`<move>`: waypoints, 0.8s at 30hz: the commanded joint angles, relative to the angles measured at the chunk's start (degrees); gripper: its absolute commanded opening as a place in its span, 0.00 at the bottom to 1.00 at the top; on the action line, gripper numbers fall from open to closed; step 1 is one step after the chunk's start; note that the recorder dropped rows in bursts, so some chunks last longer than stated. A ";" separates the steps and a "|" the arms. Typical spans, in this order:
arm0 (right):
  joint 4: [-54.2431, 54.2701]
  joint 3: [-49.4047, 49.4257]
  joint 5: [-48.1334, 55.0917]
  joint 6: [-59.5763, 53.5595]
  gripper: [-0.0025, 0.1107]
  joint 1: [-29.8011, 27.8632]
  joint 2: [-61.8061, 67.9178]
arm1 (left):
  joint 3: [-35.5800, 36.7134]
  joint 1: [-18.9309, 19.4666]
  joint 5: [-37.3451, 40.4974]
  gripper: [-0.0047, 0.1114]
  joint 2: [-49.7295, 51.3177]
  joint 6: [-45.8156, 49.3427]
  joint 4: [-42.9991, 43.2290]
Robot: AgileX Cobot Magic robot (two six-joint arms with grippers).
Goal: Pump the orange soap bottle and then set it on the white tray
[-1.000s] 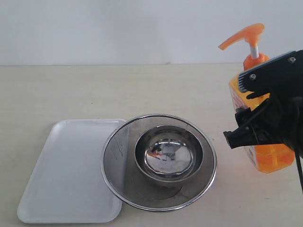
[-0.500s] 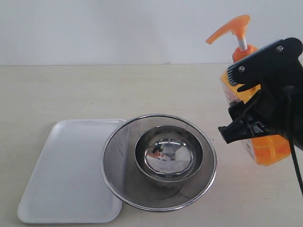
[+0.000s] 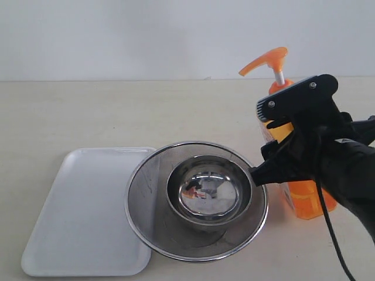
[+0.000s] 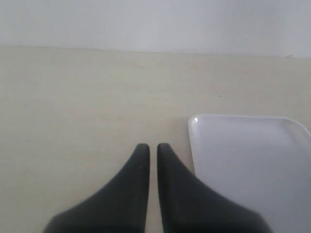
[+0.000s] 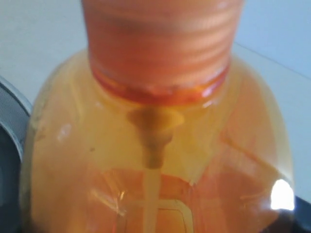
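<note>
In the exterior view the orange soap bottle (image 3: 306,200) stands upright just right of the steel strainer, with its orange pump head pointing left. My right gripper (image 3: 272,140) is shut on the bottle's body, one finger across its shoulder and the other lower at its front. Whether the base touches the table I cannot tell. The right wrist view is filled by the bottle's (image 5: 155,145) neck and shoulder, and the dark fingertips show at the bottom corners. The white tray (image 3: 76,216) lies flat at the front left. My left gripper (image 4: 152,148) hovers shut and holding nothing beside a corner of the tray (image 4: 252,160).
A round steel mesh strainer (image 3: 146,199) with a shiny bowl (image 3: 209,190) in it sits between tray and bottle, overlapping the tray's right edge. Its rim (image 5: 9,126) shows in the right wrist view. A pale wall rises behind the table.
My right gripper has carried the bottle leftward, from the right edge of the exterior view to beside the strainer. Tray, strainer and bowl have not moved.
</note>
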 commanded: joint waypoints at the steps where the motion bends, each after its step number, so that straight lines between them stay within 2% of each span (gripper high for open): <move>1: -1.55 -0.35 -1.22 0.64 0.02 -0.04 0.87 | 0.17 -0.34 -0.57 0.08 0.23 -0.09 0.19; 24: -1.27 -0.35 -2.08 0.64 0.02 -0.04 0.87 | 0.17 -0.34 -0.57 0.08 0.23 -0.09 0.19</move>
